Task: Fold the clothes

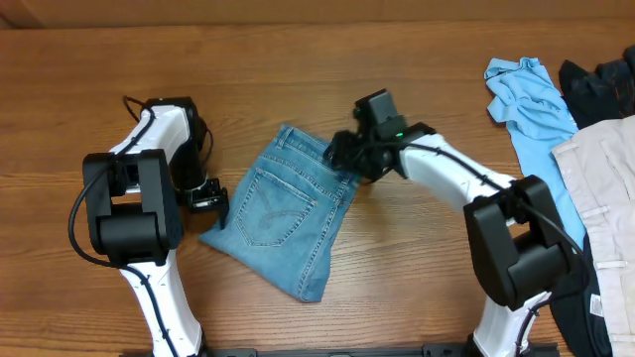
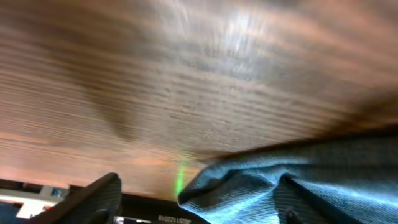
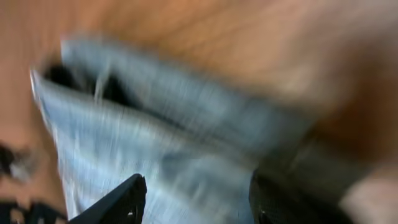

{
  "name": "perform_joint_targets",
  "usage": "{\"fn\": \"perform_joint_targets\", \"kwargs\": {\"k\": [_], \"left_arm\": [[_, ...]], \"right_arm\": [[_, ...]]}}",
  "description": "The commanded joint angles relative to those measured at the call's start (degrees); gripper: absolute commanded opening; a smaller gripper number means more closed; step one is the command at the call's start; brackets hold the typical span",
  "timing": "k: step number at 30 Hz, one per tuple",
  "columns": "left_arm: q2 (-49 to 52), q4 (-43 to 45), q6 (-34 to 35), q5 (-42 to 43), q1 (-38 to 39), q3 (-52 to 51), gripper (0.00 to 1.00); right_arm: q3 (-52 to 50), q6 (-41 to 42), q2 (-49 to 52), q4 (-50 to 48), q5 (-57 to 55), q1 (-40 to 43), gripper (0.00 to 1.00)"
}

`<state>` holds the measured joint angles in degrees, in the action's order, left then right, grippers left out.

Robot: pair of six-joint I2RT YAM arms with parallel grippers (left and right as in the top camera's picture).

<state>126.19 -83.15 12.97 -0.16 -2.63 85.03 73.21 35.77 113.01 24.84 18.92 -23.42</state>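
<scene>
We see the light-wash blue denim jeans mid-table on the brown wood-grain tabletop, down to a compact slanted rectangle w/ a stitched back pocket facing up, so we judge the fold nearly done. The left gripper sits low at the jeans' left edge. The right gripper is at their upper-right corner by the waistband. One arm per side is prob. meant to square or tighten the fold from both ends.

Overhead gives the layout but not the jaws. The left wrist view fills that in: one black finger stands clear of a denim corner, so we read those jaws as apart, nothing clamped. The right wrist view is v. blurred, yet its two dark fingers stand apart w/ folded denim beyond them and no pinch visible.

Right of the jeans, well apart, lie a rumpled sky-blue T-shirt and beige trousers, seen overhead only.
</scene>
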Motion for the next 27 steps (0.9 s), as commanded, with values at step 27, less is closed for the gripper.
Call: {"fn": "perform_joint_targets", "kwargs": {"k": [27], "left_arm": [[-3.0, 35.1, -13.2, 39.6, 1.2, 4.3, 1.00]], "right_arm": [[-0.4, -6.0, 1.0, -1.1, -3.6, -0.4, 0.67]]}}
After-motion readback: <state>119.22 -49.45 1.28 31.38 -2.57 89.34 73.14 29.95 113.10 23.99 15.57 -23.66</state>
